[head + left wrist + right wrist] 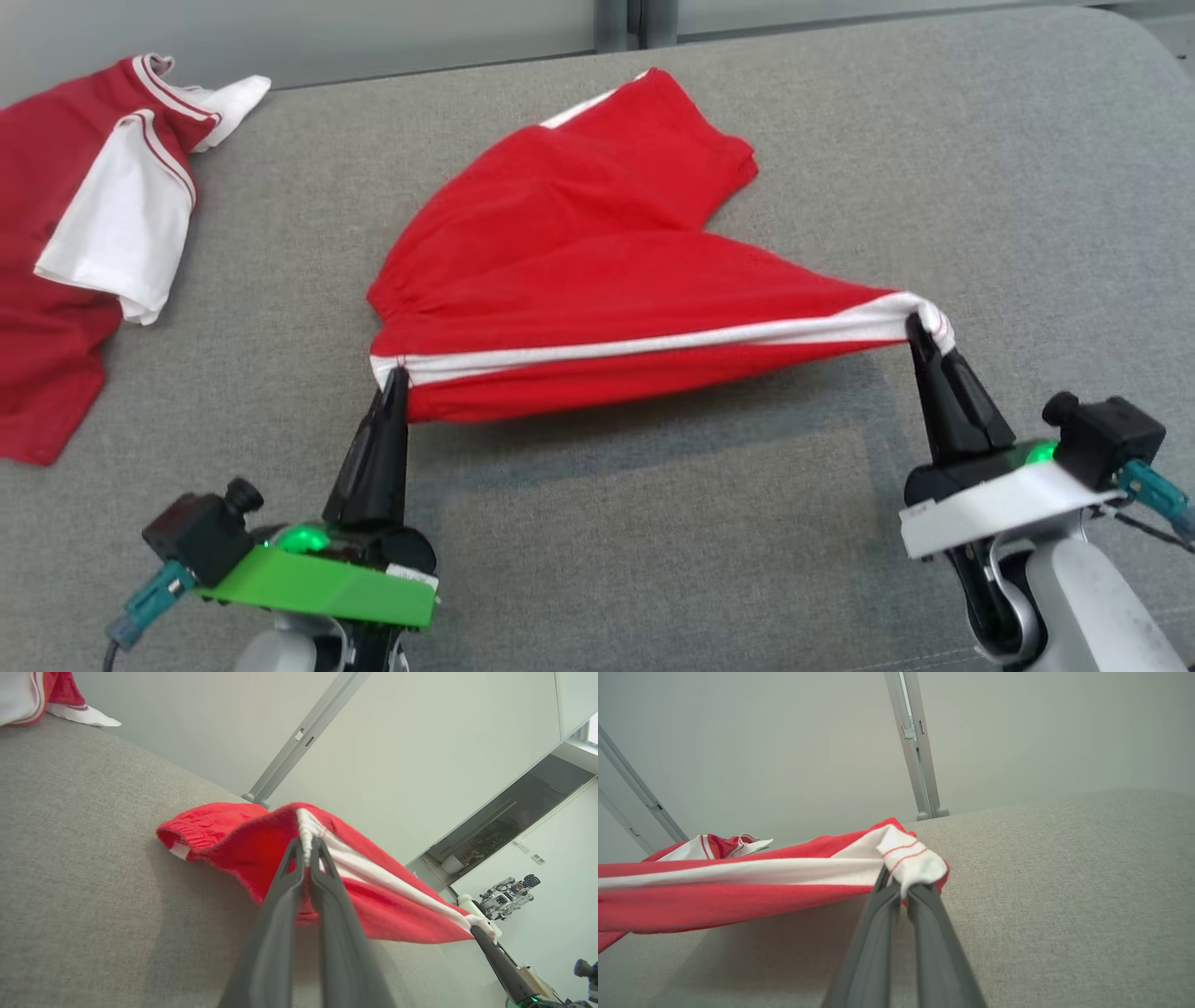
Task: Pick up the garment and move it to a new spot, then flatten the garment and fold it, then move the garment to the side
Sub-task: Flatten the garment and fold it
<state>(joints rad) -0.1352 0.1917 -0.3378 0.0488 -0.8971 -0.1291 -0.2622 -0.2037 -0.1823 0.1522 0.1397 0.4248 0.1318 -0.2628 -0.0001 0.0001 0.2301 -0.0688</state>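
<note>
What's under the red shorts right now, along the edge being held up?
Under the lifted front edge of the shorts, bare grey cushion with their shadow. Farther back the cloth lies on the cushion, hiding whatever is beneath.

No writing, brand, number or sign can be read. The small white tag in the waistband of the garment shows no legible print.

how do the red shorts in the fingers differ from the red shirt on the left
The red shorts are pinched at both ends by the fingers of the left gripper and right gripper, stretched taut; the red shirt lies loose, untouched. The shorts have a white side stripe; the shirt has white sleeves. Both are red with white.
</note>
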